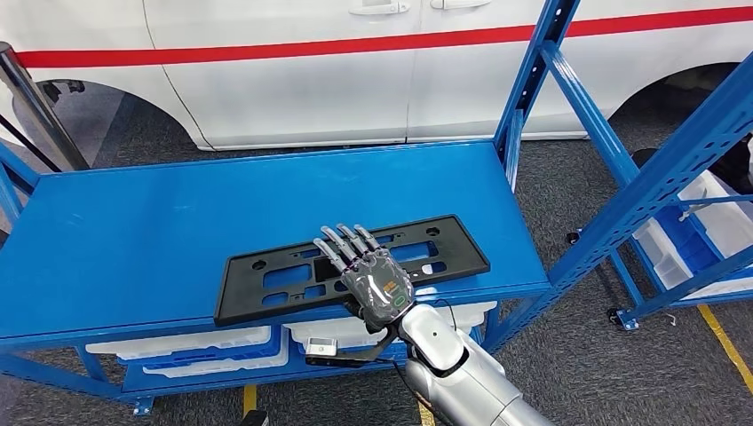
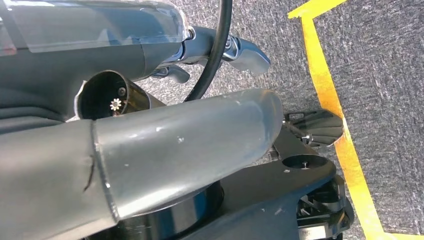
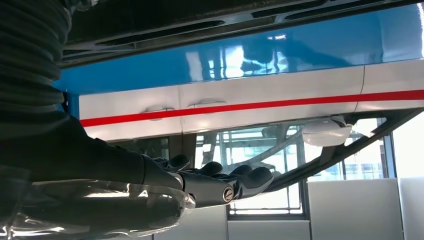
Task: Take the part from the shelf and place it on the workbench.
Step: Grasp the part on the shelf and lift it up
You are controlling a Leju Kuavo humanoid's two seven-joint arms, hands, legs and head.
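Part [image 1: 266,286], a black slotted plate, lies flat near the front edge of the blue surface [image 1: 133,240]. Right hand [image 1: 368,275] hovers over its middle, fingers extended; it does not grip. Placement looks nearly done; only withdrawal remains. Left hand state: cannot tell.
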